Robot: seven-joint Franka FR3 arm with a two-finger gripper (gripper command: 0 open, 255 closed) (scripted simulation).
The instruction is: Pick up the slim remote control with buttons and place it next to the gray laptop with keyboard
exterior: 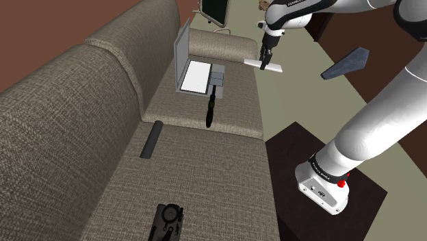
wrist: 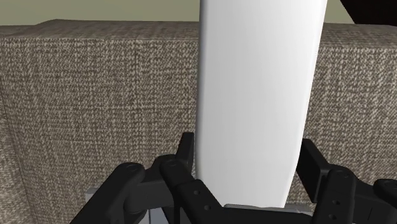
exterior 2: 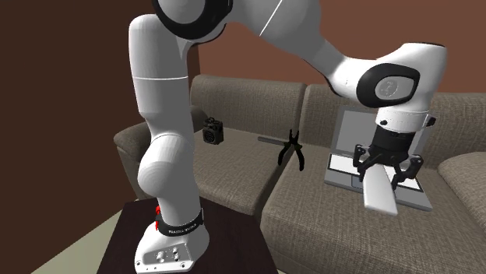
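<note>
1 slim white remote, clasped in the end effector.
Its 2 fingers grip the remote's long sides; it hangs in the air near the open grey laptop, on its keyboard side, above the sofa. Black pliers lie just beside the laptop.
</note>
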